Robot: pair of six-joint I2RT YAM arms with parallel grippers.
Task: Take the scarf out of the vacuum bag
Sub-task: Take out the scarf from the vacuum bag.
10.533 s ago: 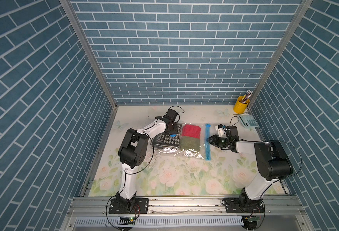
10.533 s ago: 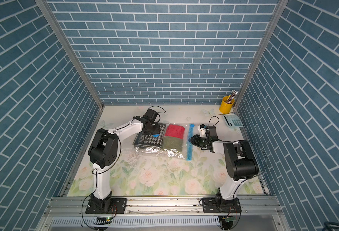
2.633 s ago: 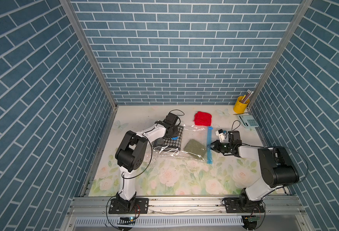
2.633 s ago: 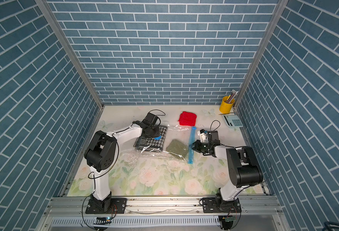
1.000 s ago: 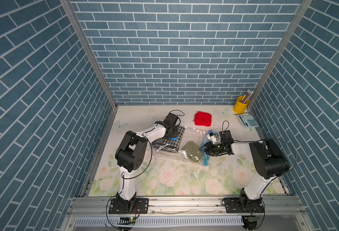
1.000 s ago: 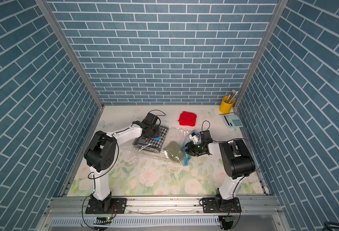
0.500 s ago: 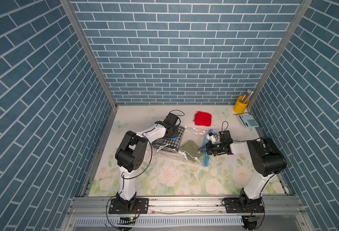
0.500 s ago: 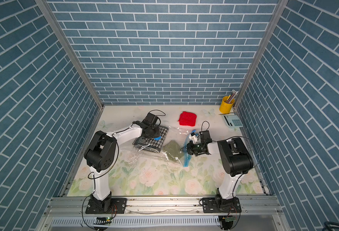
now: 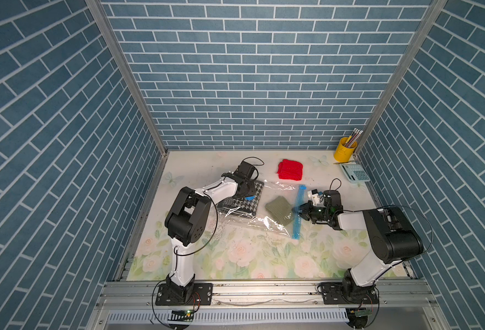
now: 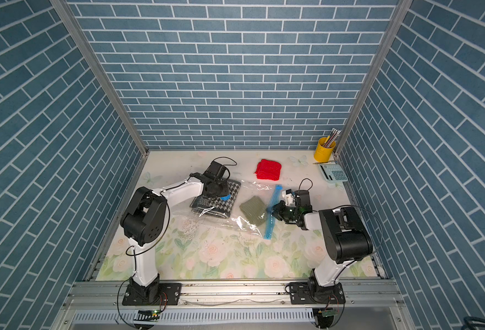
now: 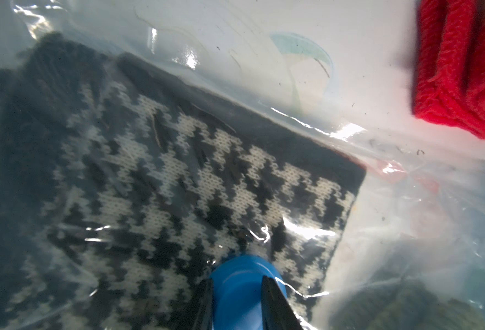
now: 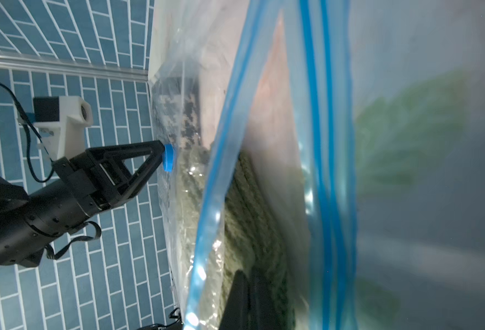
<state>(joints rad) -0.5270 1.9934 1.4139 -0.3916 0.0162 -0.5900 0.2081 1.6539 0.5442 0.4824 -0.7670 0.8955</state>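
Observation:
The clear vacuum bag lies mid-table, its light-blue zip strip facing right. Inside it lie a black-and-white houndstooth scarf and an olive green scarf near the mouth. My left gripper is shut on the bag's blue valve cap, pressing down over the houndstooth scarf. My right gripper reaches into the bag mouth, shut on the green scarf's edge.
A folded red scarf lies outside the bag toward the back wall. A yellow pencil cup and a calculator stand in the back right corner. Blue brick walls close in three sides.
The right jaws have closed on the green scarf at the bag mouth. The left gripper keeps its hold on the valve cap. Ten seconds ago the red scarf was inside the bag.

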